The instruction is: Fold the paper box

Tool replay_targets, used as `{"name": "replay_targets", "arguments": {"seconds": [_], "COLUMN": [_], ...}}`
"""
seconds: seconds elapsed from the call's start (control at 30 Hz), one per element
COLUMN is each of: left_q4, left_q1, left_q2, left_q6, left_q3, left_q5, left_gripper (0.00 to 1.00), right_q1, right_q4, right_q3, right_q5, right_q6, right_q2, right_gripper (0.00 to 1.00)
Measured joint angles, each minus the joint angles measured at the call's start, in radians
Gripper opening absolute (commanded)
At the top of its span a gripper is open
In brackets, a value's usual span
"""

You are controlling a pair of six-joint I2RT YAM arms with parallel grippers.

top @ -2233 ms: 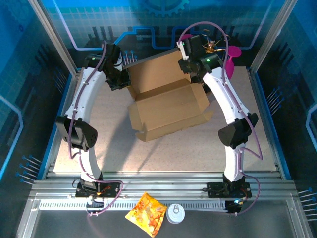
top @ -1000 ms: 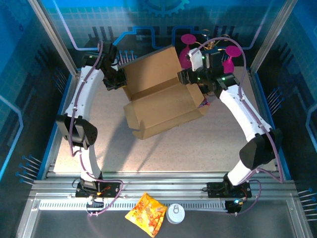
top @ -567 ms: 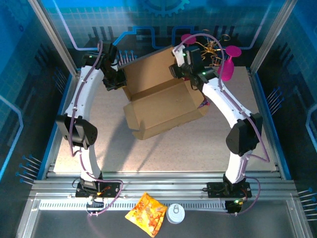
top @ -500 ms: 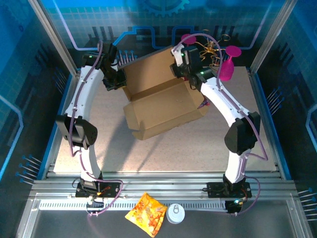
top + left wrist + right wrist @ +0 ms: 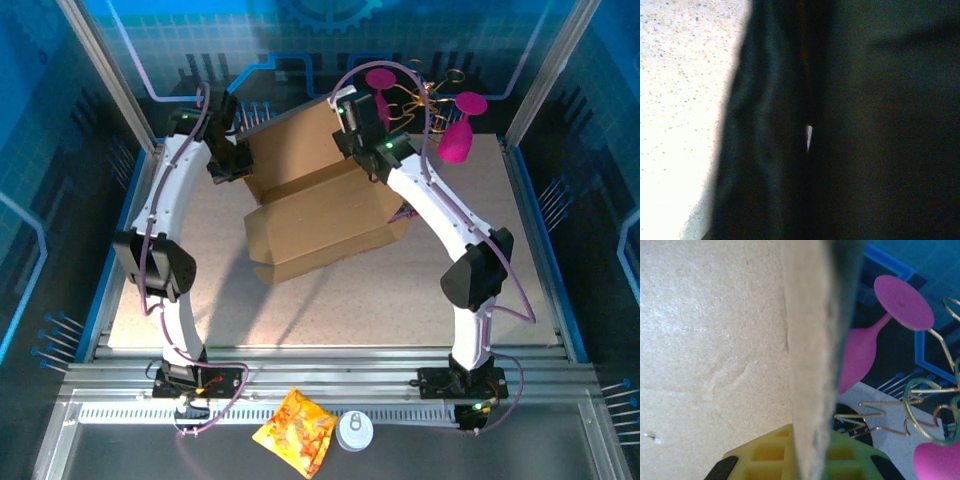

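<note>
Toward the table's (image 5: 200,290) far side, the paper box (image 5: 325,215) sits half-made, walls raised, lid flap standing open and untucked, right gripper (image 5: 805,452) apparently pinching its edge, left gripper's (image 5: 233,165) grip unreadable.

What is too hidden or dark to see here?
Left wrist view: middle and right too dark to read.
Top view: the left gripper and right gripper hide parts of the paper box's edge.
Right wrist view: cardboard right against the lens; open or shut unclear.
</note>
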State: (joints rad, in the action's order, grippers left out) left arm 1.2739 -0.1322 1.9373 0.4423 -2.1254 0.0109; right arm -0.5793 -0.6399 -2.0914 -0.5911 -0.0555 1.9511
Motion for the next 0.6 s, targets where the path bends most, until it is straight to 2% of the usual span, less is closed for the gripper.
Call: {"name": "replay_targets", "arguments": {"seconds": [0.23,0.4,0.47,0.6], "left_q4": [-0.089,-0.147,-0.171,-0.216], "left_q1": [-0.015,-0.012,-0.008,-0.002], "left_q2": [-0.065,-0.095,-0.095,-0.107], "left_q6": [0.005,0.015,0.023,0.034], "left_q3": [0.142,0.207,0.217,0.249], "left_q5": [0.01,-0.036,-0.057,-0.105], "left_gripper": [0.02,0.34,0.43,0.55], "right_q1": [-0.003,0.008,0.014,0.027], "right_q4": [-0.093,-0.138,-0.157,-0.18], "right_q3": [-0.008,-0.028,-0.028,-0.022], "right_q5": [0.018,0.052,0.064,0.088], "right_q6": [0.067,0.08,0.084,0.093], "right_q2": [0.0,0.0,0.0,0.0], "right_gripper": [0.0,0.0,0.0,0.0]}}
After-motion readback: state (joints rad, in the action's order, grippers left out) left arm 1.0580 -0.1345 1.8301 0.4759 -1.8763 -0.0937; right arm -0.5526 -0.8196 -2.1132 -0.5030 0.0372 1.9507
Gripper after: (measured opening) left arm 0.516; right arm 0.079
